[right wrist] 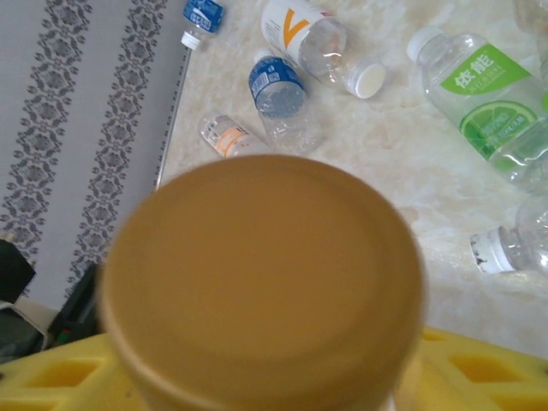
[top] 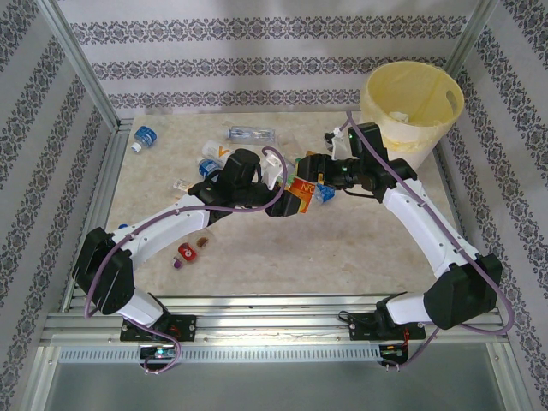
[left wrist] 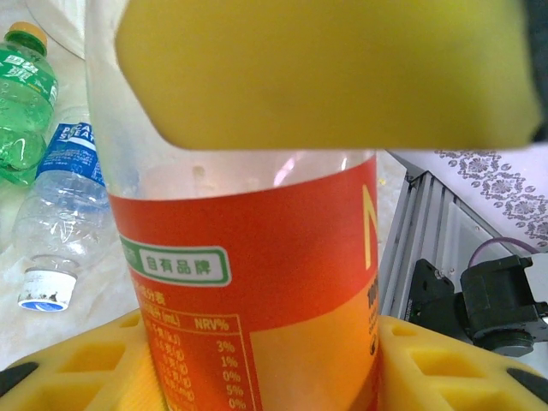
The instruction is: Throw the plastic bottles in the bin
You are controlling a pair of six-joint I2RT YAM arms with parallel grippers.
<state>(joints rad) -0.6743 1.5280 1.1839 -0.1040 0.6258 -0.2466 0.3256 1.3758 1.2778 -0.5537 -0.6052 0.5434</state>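
An orange-labelled plastic bottle hangs above the table's middle, and my left gripper is shut on its body. In the left wrist view its label sits tight between my yellow fingers. My right gripper is at the bottle's cap end. The orange cap lies between the right fingers, and it hides whether they touch. A yellow right finger crosses the bottle's top. The pale-yellow bin stands at the far right corner.
Several loose bottles lie on the table's left half: a green-labelled one, an orange-marked one, a blue-labelled one, a green one and a purple-capped one. Aluminium rails edge the table.
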